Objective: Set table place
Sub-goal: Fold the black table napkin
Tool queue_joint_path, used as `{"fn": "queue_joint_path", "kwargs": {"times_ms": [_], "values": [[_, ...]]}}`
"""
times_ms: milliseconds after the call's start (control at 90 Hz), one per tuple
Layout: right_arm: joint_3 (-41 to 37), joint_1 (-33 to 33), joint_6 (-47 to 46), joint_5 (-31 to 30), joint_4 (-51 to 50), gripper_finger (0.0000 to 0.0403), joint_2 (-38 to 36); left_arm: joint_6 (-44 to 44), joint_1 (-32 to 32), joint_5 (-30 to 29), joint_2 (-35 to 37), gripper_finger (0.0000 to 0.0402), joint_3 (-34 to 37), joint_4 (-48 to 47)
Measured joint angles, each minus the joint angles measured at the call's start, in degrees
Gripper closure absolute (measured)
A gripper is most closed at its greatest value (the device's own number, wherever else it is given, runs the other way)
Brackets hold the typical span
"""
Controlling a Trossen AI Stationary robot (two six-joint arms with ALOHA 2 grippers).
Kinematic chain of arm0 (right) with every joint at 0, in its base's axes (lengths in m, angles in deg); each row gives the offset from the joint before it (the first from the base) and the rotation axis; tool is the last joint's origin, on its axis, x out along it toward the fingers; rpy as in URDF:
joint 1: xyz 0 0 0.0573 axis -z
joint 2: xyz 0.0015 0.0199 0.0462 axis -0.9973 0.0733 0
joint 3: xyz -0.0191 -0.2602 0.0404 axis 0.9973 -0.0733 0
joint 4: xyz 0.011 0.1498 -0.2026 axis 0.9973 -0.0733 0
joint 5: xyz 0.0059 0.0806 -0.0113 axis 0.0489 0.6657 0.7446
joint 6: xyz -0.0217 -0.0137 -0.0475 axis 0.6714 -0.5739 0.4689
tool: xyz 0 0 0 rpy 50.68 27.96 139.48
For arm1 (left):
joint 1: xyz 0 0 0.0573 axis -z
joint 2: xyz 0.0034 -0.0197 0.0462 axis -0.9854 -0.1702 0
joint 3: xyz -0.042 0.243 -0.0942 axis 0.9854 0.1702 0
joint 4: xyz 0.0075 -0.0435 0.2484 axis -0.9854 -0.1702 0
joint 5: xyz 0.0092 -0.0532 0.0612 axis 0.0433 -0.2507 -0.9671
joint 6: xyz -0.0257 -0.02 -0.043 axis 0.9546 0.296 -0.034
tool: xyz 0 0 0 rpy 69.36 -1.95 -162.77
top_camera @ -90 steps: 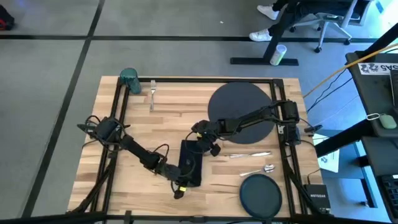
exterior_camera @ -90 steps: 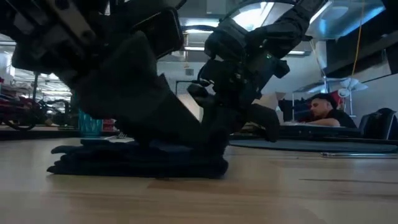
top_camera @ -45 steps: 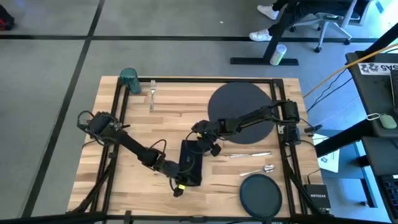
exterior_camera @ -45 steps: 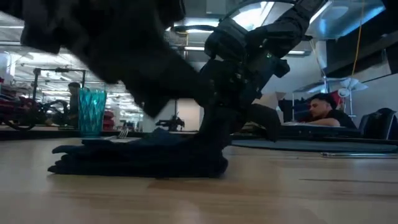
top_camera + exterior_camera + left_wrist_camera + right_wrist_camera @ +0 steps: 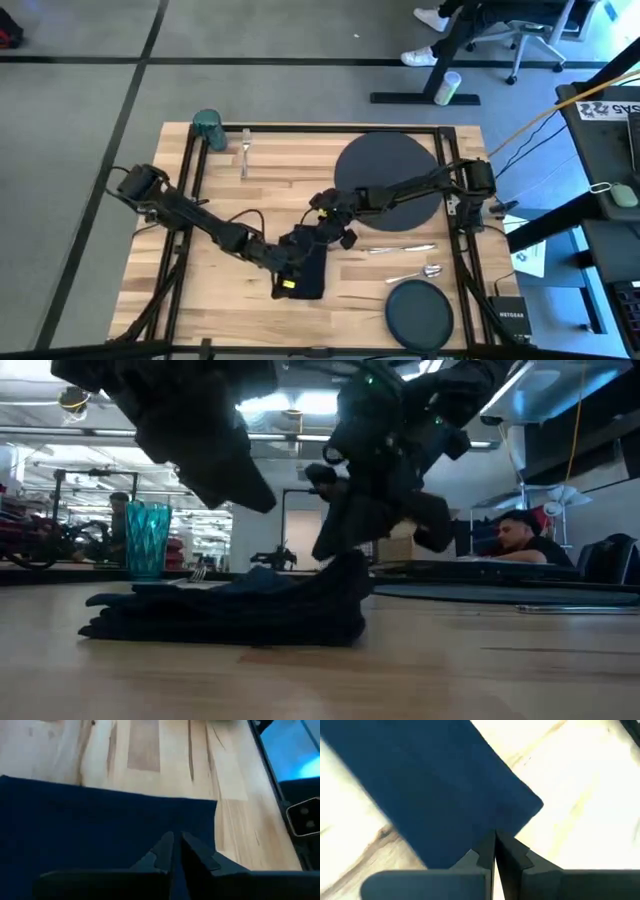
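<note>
The navy napkin (image 5: 308,268) lies folded on the table (image 5: 270,190), left of the knife (image 5: 400,248) and spoon (image 5: 415,272). Its far right end (image 5: 345,575) is raised off the wood. My right gripper (image 5: 325,233) is shut on that end. My left gripper (image 5: 288,278) hovers shut above the napkin's near left part (image 5: 100,830), and in the low view it hangs clear of the cloth (image 5: 225,460). The dark charger (image 5: 388,180) lies at the far right and the smaller dark plate (image 5: 420,312) at the near right. The fork (image 5: 244,152) and teal cup (image 5: 208,128) are at the far left. My right gripper pinches the napkin between its two fingers at its far edge (image 5: 495,826), close to the right corner (image 5: 535,805). The fingers come from above, slanting down. That end (image 5: 348,565) is pulled up, while the rest of the folded napkin (image 5: 220,618) stays flat on the table.
Black rails (image 5: 190,190) edge the table on its sides. Bare wood lies left of the napkin (image 5: 230,290) and between the fork and the charger (image 5: 290,160). A person (image 5: 520,535) sits in the room beyond the table.
My left gripper has risen off the napkin and is still over its near end, staying shut. My right gripper has moved up, drawing the napkin's far right end off the table, while the napkin's left part has stayed down.
</note>
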Motion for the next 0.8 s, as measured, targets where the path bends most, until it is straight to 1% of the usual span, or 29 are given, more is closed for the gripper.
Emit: {"fn": "queue_joint_path", "kwargs": {"times_ms": [111,300,444,633,800], "values": [[-0.03,0.0,-0.03,-0.02,-2.59,0.0403,-1.59,0.0,-0.85,0.11,-2.5,0.0387,0.0,1.39],[-0.01,0.0,-0.16,-0.15,-7.11,0.0403,-3.73,-0.09,-2.96,0.05,-6.56,0.0387,0.07,0.35],[0.01,0.09,-0.27,-0.19,-10.09,0.0403,-5.45,0.52,-3.17,0.07,-6.93,0.0387,0.0,-0.49],[-0.01,0.09,-0.01,-0.13,-12.97,0.0403,-7.4,4.9,-2.32,-0.24,-6.78,0.0387,0.15,-1.84],[-0.01,0.09,0.12,-0.64,-14.75,0.0403,-9.27,8.61,-0.98,-2.04,-6.36,0.0387,1.92,-1.08]]}}
